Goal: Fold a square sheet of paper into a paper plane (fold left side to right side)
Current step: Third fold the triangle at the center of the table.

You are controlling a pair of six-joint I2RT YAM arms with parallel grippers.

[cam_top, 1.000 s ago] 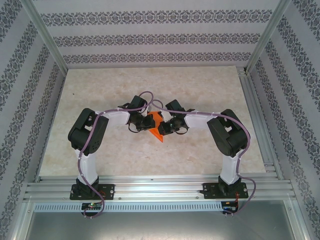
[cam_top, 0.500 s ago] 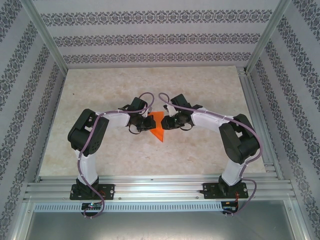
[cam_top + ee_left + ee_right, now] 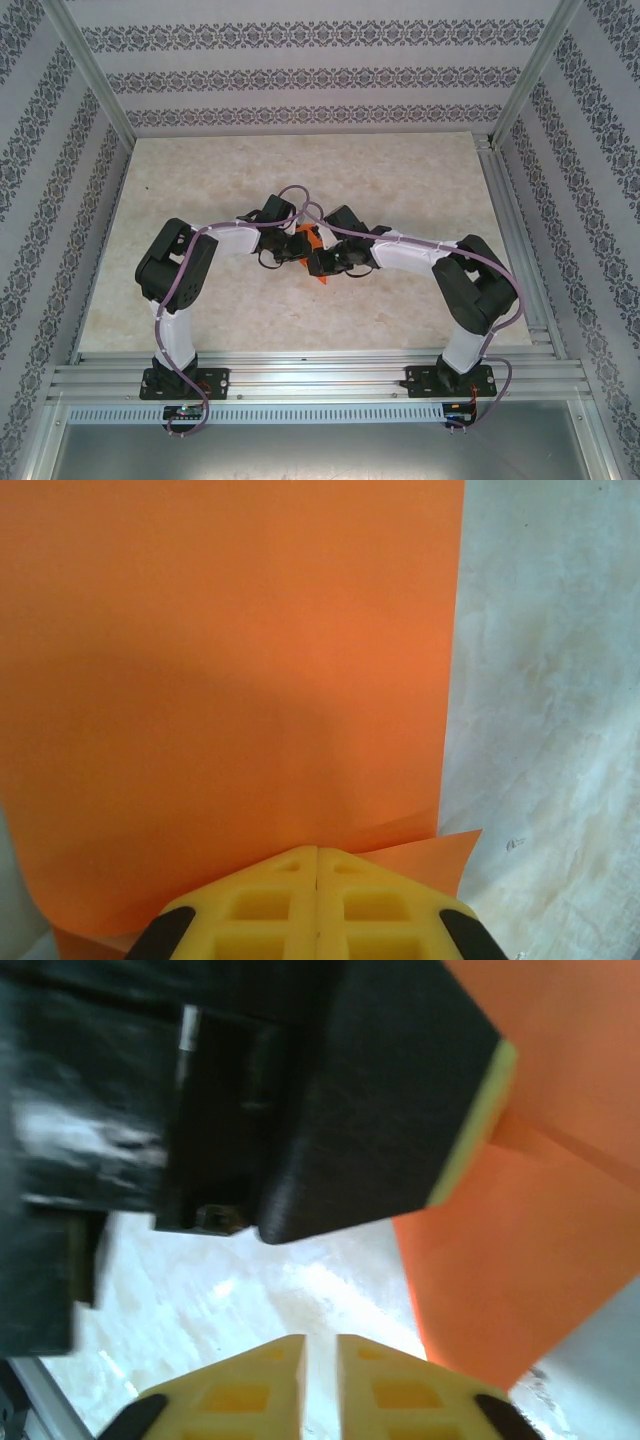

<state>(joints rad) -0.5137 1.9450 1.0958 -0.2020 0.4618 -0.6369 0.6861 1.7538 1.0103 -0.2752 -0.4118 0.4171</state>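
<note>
**Left clamped on sheet, right cracked open beside it**

The square sheet of paper point(image 3: 313, 240) sits mid-bench point(image 3: 400, 170), well off every edge, sandwiched between the two wrists. From overhead I get slivers of orange: a patch between the wrists and a tip poking toward the near edge.

Left gripper point(image 3: 316, 848): jaws fully together, pinching the near edge of the sheet's top layer. The paper tents up to the fingertips and fans out ahead of them. A second layer peeks out underneath at lower right. The sheet's straight right edge runs over bare bench.

Right gripper point(image 3: 320, 1338): fingers a narrow slit apart, nothing in the slit, bare bench below. The sheet lies ahead and to its right, not touching it. The left gripper's black body looms just ahead, its finger against the orange fold.

Versus half a second ago: the right arm has swung in from the right-edge side and now covers most of the orange triangle I could see then. Left arm and sheet haven't shifted noticeably.
</note>
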